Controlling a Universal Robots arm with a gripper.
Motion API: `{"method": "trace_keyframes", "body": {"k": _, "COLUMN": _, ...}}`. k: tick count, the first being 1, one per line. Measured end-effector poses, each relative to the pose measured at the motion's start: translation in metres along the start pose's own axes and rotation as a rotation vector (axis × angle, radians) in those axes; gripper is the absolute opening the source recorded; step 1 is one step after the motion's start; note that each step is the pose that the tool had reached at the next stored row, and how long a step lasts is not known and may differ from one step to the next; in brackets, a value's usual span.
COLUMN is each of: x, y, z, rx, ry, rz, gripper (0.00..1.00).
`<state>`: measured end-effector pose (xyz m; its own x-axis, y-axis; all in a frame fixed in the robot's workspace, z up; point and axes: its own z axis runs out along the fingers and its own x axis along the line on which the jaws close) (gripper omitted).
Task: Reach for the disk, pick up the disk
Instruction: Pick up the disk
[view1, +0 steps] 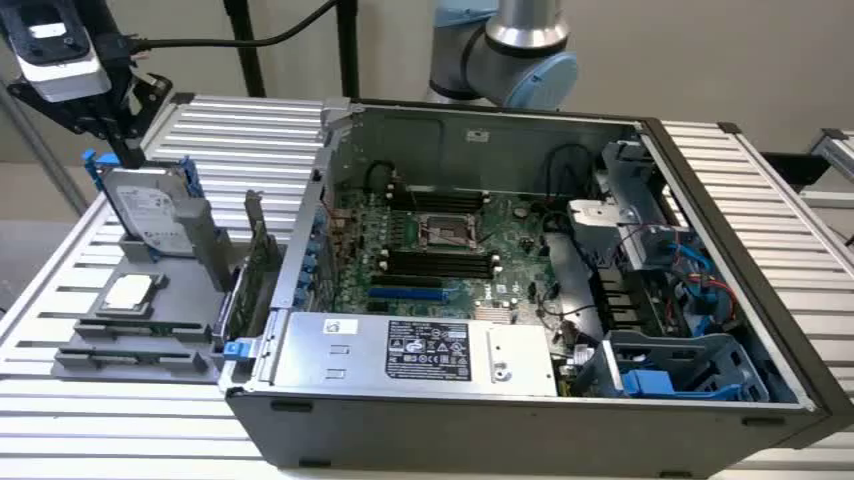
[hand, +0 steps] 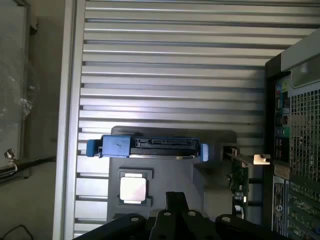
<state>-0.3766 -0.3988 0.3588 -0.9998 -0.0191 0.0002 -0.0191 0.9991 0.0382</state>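
The disk (view1: 150, 212) is a silver-grey hard drive with a white label and blue side rails. It stands on edge in a grey holder (view1: 160, 320) on the exterior view's left. My gripper (view1: 131, 155) hangs just above the disk's upper left corner, shut, with nothing in it. In the wrist view the disk (hand: 160, 145) appears edge-on, blue rails at both ends, a little way ahead of my gripper (hand: 176, 199). A small square CPU chip (view1: 130, 291) lies flat in the holder in front of the disk.
An open computer case (view1: 747, 300) takes up the middle and the exterior view's right, with the motherboard (view1: 441, 240) and a silver box with a black label (view1: 427, 350) inside. A green card (view1: 254, 265) stands upright between holder and case. The slatted metal table (view1: 80, 440) lies underneath.
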Motion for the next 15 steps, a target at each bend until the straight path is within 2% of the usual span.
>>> {"method": "trace_keyframes", "body": {"k": 15, "x": 0.0017, "y": 0.0, "z": -0.0001, "rx": 0.0001, "ry": -0.0002, "rz": 0.0, "gripper": 0.11}}
